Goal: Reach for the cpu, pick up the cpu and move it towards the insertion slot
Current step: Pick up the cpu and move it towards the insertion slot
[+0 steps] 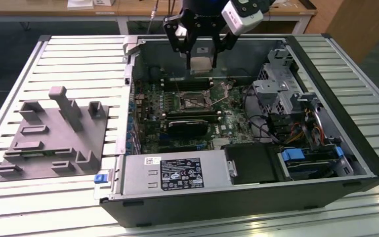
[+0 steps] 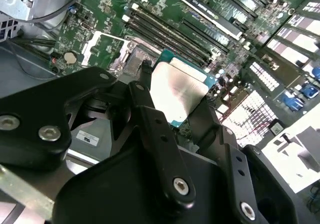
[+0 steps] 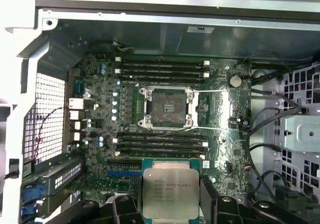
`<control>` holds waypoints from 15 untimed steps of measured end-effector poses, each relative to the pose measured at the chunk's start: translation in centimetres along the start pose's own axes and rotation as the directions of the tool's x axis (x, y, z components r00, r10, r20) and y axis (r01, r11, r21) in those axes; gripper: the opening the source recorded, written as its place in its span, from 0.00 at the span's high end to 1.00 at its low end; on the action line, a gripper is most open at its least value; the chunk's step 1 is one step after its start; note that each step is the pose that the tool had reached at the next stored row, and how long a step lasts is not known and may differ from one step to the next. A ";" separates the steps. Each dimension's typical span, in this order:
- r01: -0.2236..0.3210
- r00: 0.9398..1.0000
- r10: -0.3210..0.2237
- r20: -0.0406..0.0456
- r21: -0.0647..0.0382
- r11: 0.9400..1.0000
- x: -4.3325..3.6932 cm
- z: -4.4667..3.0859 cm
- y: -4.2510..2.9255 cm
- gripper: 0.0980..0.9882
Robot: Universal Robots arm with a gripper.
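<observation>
The cpu (image 1: 201, 64) in the exterior view is clamped between the black fingers of the gripper (image 1: 201, 59), held above the far end of the open computer case (image 1: 321, 74). The insertion slot (image 1: 194, 101) lies below and nearer the camera on the green motherboard (image 1: 151, 106). The grey fixture (image 1: 51, 136) sits apart at the exterior view's left.

In the second wrist view, the cpu (image 2: 176, 90) sits gripped between two fingers (image 2: 150, 114) over the memory slots (image 2: 165, 32).

In the first wrist view, the cpu (image 3: 170, 193) hangs clear of the insertion slot (image 3: 166, 107), which stands unoccupied, its wire lever (image 3: 212, 91) lying alongside it.
</observation>
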State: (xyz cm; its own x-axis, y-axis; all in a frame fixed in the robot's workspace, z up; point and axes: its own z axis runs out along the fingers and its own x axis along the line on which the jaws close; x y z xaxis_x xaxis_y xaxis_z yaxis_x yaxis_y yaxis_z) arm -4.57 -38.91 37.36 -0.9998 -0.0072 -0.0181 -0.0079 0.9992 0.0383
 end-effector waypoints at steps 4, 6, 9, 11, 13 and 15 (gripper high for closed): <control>0.000 1.000 0.000 0.000 0.000 1.000 -0.20 0.16 0.48 0.50; 0.000 1.000 0.000 0.000 0.000 1.000 -0.27 0.26 0.76 0.50; 0.000 1.000 0.000 0.000 0.000 1.000 -0.39 0.41 1.22 0.50; 0.000 1.000 0.000 0.000 0.000 1.000 -0.48 0.53 1.56 0.50; 0.000 1.000 0.000 0.000 0.000 1.000 -0.59 0.68 1.86 0.50; 0.000 1.000 0.000 -0.001 0.000 1.000 -0.71 0.85 2.10 0.50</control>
State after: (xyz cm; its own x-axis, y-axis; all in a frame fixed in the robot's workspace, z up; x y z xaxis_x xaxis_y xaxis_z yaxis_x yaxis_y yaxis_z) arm -3.87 -36.77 36.61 -0.9998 -0.0075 -0.0167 -0.0081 0.9992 0.0381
